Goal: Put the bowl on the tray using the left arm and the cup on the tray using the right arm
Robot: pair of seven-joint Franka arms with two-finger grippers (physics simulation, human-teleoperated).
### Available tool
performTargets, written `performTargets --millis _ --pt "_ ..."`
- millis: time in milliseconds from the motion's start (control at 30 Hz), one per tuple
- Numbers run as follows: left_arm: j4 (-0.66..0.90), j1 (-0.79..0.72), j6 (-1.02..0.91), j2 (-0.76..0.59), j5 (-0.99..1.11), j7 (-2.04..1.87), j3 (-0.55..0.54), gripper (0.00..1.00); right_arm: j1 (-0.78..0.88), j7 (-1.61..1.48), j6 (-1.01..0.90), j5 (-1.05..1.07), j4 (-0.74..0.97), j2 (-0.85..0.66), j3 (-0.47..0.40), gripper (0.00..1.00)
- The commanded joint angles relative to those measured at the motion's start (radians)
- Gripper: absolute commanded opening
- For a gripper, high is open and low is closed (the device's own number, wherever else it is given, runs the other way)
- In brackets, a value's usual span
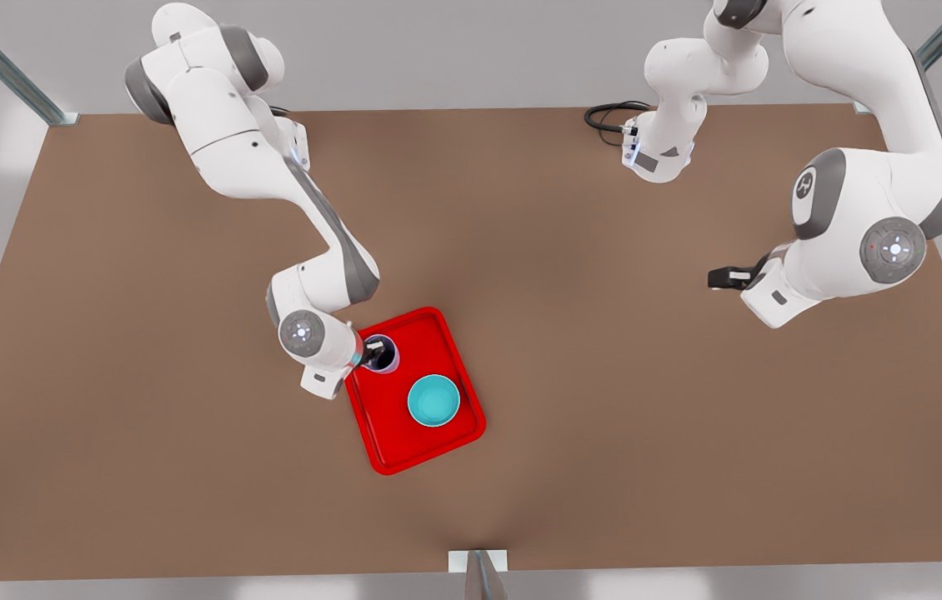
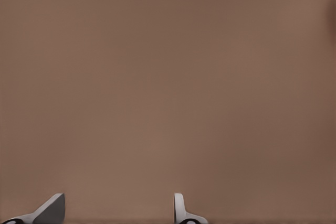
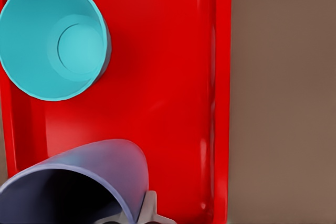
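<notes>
Brown tabletop under two white arms, grey walls beyond. Right gripper, on the arm at the front view's left, down at the lavender cup, over the far corner of the red tray. Seen from the right wrist view: one pale fingertip pressed against the outside of the cup's wall, the other finger apparently inside the dark mouth, so closed on the rim. Cup upright on the tray floor, close to the rim on the side nearest that arm. Teal bowl beside it on the same tray, upright, apart from the cup with bare red between; in the right wrist view, bowl shown from above with its flat inner base visible, a detail lost in the front view. Left gripper, on the arm at the front view's right, well away from the tray, hanging over bare table, waiting. Left wrist view: two fingertips spread apart with nothing between them, plain brown table beyond. Front view alone: black cable looped by the far arm's base.
</notes>
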Motion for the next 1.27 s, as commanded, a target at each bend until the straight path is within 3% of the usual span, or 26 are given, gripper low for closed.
performTargets --millis 0,33,67,133,167,233,267,767,900,1000,1100,1233 --pt "0.001 0.0 0.0 0.001 0.0 0.0 0.001 1.0 0.0 0.003 0.001 -0.007 -0.003 0.0 0.0 0.21" --pt "0.001 0.0 0.0 0.001 0.0 0.0 -0.001 1.0 0.0 0.003 0.022 -0.007 -0.023 -0.001 0.0 0.28" --pt "0.001 0.0 0.0 0.001 0.0 0.0 -0.001 1.0 0.002 0.003 0.033 -0.005 -0.028 0.0 0.0 0.41" --pt "0.0 0.0 0.002 0.005 0.0 0.0 -0.001 1.0 0.005 0.003 0.038 -0.005 -0.037 0.005 0.0 0.46" --pt "0.001 0.0 0.002 0.008 0.0 0.0 -0.001 1.0 0.008 0.004 0.045 -0.005 -0.04 0.005 0.0 0.55" --pt "0.0 0.0 0.002 0.008 0.0 0.0 -0.001 1.0 0.008 0.005 0.045 -0.005 -0.042 0.005 0.0 0.9" --pt "0.0 0.0 0.0 0.008 0.0 0.0 0.001 1.0 0.008 0.005 0.047 -0.005 -0.042 0.005 0.0 1.0" --pt "0.026 0.0 -0.008 0.024 0.0 -0.014 -0.004 1.0 0.006 0.005 0.047 -0.007 -0.048 -0.01 0.0 1.0" --pt "0.026 0.0 -0.011 0.026 -0.003 -0.015 -0.005 1.0 -0.028 0.005 0.016 -0.005 -0.051 -0.084 -0.011 1.0" --pt "0.03 -0.002 -0.012 0.026 -0.003 -0.015 -0.005 1.0 -0.238 -0.006 -0.143 -0.008 -0.034 -0.298 -0.014 1.0" --pt "0.032 -0.002 -0.011 0.029 -0.003 -0.015 -0.005 1.0 -0.267 -0.013 -0.49 -0.05 0.087 -0.421 -0.132 1.0" --pt "0.032 -0.002 -0.012 0.035 -0.001 -0.015 -0.005 1.0 -0.331 -0.016 -0.582 -0.076 0.11 -0.454 -0.049 1.0"
